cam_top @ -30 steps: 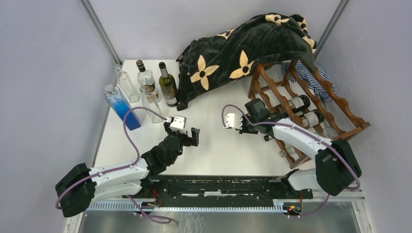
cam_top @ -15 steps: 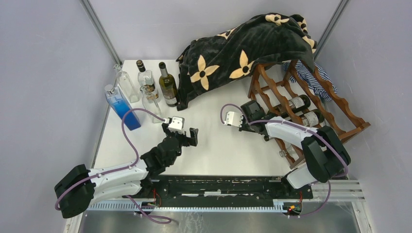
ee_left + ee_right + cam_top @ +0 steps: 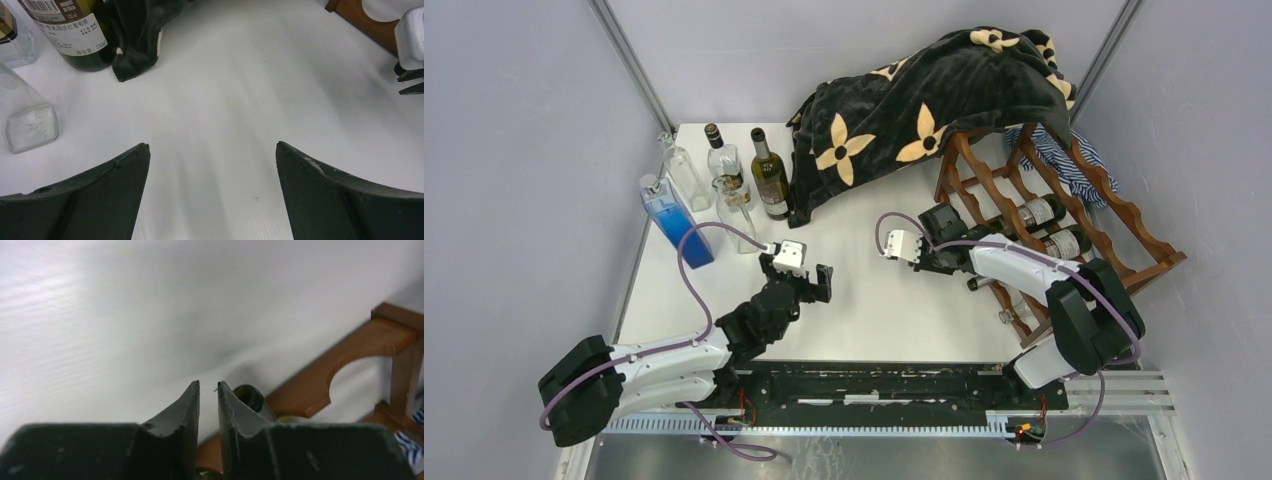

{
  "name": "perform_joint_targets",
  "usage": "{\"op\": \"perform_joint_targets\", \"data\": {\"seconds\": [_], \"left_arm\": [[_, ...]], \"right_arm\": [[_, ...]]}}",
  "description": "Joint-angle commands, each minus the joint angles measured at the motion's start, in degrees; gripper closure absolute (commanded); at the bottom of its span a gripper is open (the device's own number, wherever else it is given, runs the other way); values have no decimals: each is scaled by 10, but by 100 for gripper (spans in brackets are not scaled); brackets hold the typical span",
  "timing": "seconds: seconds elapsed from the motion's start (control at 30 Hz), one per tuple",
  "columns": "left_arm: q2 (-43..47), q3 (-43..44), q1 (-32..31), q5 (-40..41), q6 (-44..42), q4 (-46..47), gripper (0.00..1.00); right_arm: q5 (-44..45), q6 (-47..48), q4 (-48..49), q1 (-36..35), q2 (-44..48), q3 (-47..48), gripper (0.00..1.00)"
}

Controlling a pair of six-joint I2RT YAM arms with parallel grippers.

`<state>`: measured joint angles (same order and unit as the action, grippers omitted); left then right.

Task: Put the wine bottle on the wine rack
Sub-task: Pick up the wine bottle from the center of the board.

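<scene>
**Left arm poised to fetch; bottle not yet in hand**

Lower centre of the overhead view: the left gripper [image 3: 812, 283] hangs over the bare white table [image 3: 864, 320], fingers spread wide and holding nothing. Right of centre, the right gripper [image 3: 208, 385] has its fingers slightly apart with nothing between them, the tips just short of the mouth of a dark bottle lying in the rack [image 3: 248, 395].

Upper left, further back: the dark green glass wine bottle with a white label [image 3: 770, 178] stands upright on the table. It is hemmed in. A small clear square glass bottle [image 3: 739, 225] stands just in front and to its left, and the hem of the black fleece blanket with cream flowers [image 3: 904, 110] lies against its right side.

Upper right: the dark reddish-brown wooden wine rack [image 3: 952, 168], partly under the blanket, already carries two labelled bottles [image 3: 1034, 212].

Judgement: the step in hand is the reach.
- Approach through the open table on the bottle's near right.
- Keep the fingers level and close them on the body, clear of the blanket hem.
- Avoid brushing the clear bottle.
- Lift straight up before swinging right.
- The right arm sits in the likely path to the rack.
</scene>
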<state>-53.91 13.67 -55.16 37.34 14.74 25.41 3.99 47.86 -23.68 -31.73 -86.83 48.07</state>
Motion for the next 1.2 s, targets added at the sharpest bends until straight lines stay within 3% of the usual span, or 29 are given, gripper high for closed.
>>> {"op": "perform_joint_targets", "data": {"seconds": [0.0,0.17,0.3,0.6,0.7,0.83,1.17], "left_arm": [[3,30,-1,-13,5,13,0],[23,82,-1,-91,8,-55,10],[43,147,-1,-128,10,-119,10],[-37,445,23,-89,-23,-429,0],[-68,540,73,-93,-41,-509,1],[-78,605,152,-94,-52,-572,3],[-103,667,354,-175,-77,-637,4]], "right_arm": [[-158,11,-66,0,39,49,72],[-303,29,-105,1,71,59,62],[-423,57,-129,6,90,51,54],[-557,80,-120,48,116,19,38],[-558,79,-104,54,133,-3,36],[-542,77,-90,61,150,-19,35],[-522,86,-95,64,148,-25,35]]}}
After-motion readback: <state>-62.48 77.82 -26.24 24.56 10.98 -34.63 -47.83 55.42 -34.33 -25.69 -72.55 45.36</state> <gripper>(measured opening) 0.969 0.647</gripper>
